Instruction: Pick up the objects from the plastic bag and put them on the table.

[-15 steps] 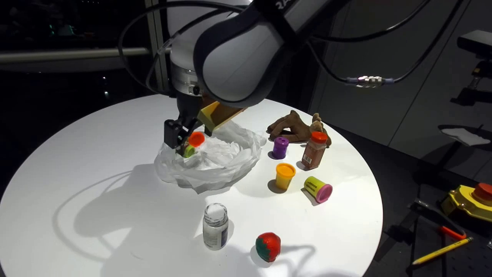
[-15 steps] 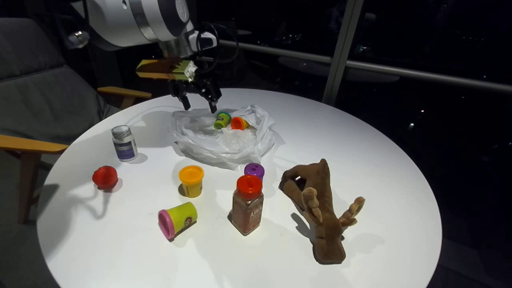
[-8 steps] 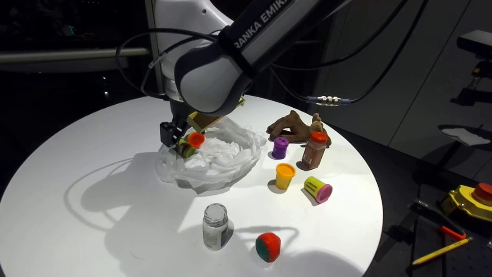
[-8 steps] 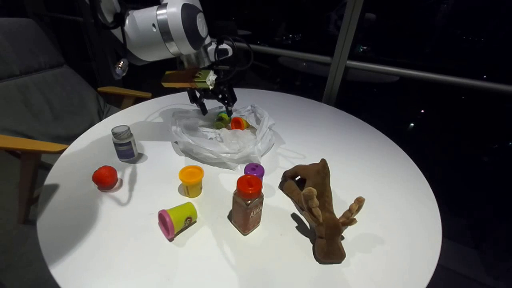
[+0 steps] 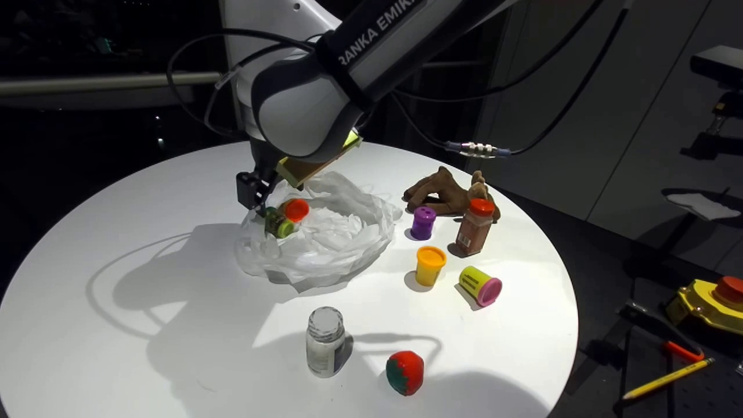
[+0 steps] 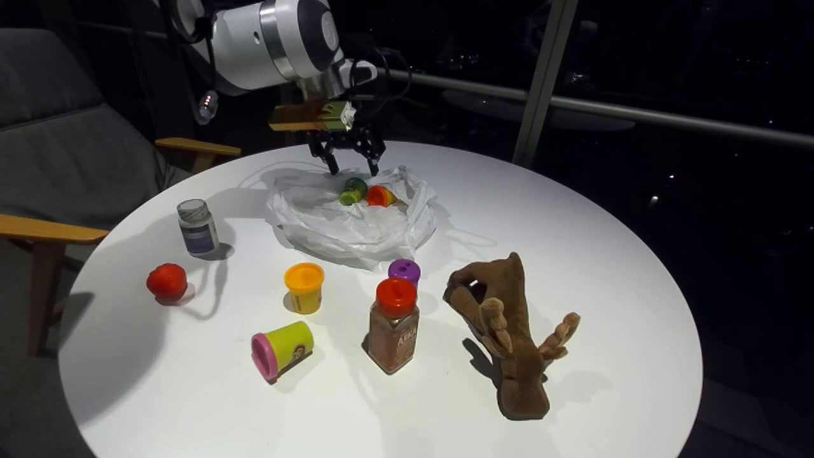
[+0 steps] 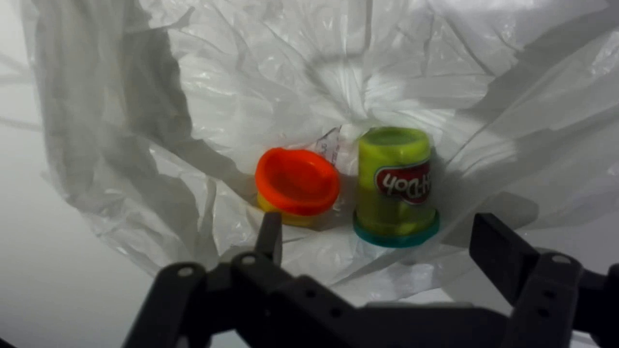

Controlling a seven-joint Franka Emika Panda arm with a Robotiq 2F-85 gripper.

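In the wrist view I am watching the green tub [image 7: 394, 188] and the orange-lidded tub [image 7: 297, 182] resting inside the white plastic bag [image 7: 271, 96]. The green one is lying tilted, its teal lid pointing towards my claw [image 7: 378, 234] and its label reading upside down. Just beside it, with a gap showing between them, the other is leaning too, some yellow body peeking out below its rim.

I am seeing the claw hanging spread above the bag, its fingers [image 7: 502, 253] standing well apart. From the wrist, the green tub is appearing in the space between them; I am not managing to judge how close they are sitting to it.

The bag is lying crumpled, its mouth gaping, on the round white desk [image 6: 572, 267]. Near it, a purple pot [image 5: 423, 223] and a yellow tub [image 5: 429, 268] are standing upright. Farther out, a red-capped jar [image 6: 393, 337] is standing as well, a pink-lidded tub [image 6: 289, 343] is resting on its side, and a brown plush toy [image 6: 521, 375] is lying nearby. In both exterior views a white bottle [image 5: 324, 348] is standing upright, with a red strawberry [image 5: 406, 371] sitting near it.

Above the desk my white arm [image 6: 245, 57] is slanting across. Past the desk, a grey chair [image 6: 51, 146] is standing in an exterior view, and a yellow pencil [image 5: 667, 378] is lying near a yellow box [image 5: 705, 307].
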